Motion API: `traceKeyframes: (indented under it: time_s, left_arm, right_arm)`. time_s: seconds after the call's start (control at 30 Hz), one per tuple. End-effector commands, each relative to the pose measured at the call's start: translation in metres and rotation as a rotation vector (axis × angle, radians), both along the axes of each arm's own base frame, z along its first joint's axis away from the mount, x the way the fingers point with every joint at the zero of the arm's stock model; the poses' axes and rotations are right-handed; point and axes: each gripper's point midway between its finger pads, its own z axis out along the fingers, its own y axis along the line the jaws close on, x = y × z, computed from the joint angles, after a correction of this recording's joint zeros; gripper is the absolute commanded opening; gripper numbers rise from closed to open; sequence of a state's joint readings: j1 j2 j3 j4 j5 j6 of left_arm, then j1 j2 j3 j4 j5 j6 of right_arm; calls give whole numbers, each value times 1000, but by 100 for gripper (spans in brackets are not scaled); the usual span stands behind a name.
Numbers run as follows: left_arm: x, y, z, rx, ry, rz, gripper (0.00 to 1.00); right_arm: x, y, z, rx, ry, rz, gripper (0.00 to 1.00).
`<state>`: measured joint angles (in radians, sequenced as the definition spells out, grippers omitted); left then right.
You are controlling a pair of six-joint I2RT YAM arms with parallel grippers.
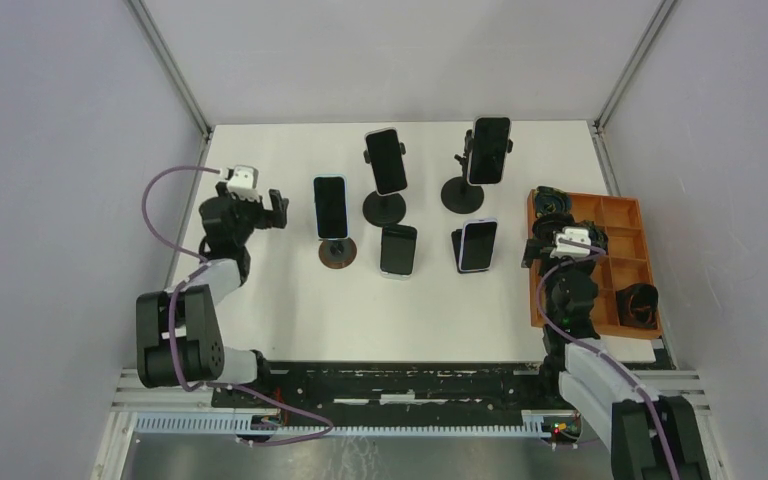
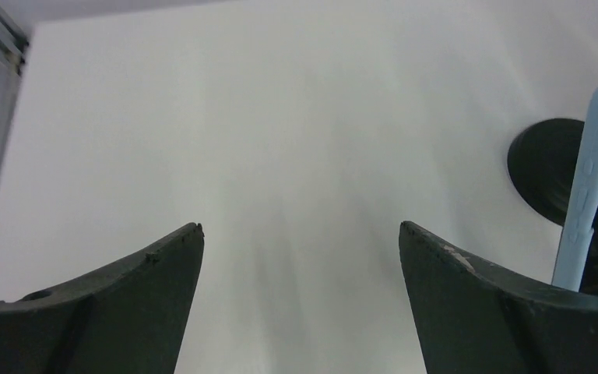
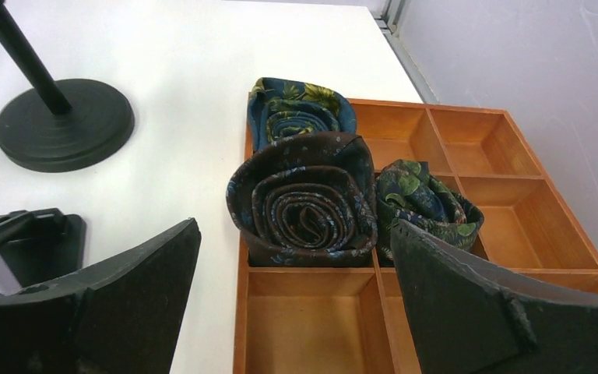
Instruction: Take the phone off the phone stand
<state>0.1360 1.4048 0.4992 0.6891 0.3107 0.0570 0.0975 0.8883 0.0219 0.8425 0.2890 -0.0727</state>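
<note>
I'm at the approach: my left gripper [image 2: 300, 227], spread and empty, hovers just left of the phone [image 1: 330, 205] upright on its phone stand [image 1: 337, 252], so next I should shift right to straddle it, while my right gripper [image 3: 296, 226] moves, spread too.

Even bright overhead light, soft shadows, wrist foregrounds blurred.

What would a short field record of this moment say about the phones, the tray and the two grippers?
phones: five, all mounted
nearest to left arm: leftmost phone on round-based stand
task state: no phone removed yet
left gripper: open, empty, left of the leftmost phone, not touching
right gripper: open, empty, over the wooden tray
tray contents: rolled ties, several compartments bare
</note>
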Motion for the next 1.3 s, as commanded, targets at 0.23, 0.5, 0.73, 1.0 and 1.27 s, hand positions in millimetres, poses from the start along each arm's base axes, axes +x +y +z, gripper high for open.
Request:
traceKeyframes:
  time_s: [0.23,0.5,0.73,1.0,1.27]
  left_arm:
    - [-56,-12,21,-44,389,-524,100]
    - [-72,-47,59,-156,370,-666,100]
    - [-69,-82,61,-183,395,-732,100]
    - [-49,-100,39,-228,458,-736,100]
    - [-42,-110,22,-294,504,-788,95]
  right_arm:
    - [-1,49,72,401,-24,175,98]
    - [-5,109,101,485,69,490,98]
    - [-9,137,119,431,128,560,98]
    - [-14,192,135,408,188,692,98]
    - [-27,241,160,402,225,870,91]
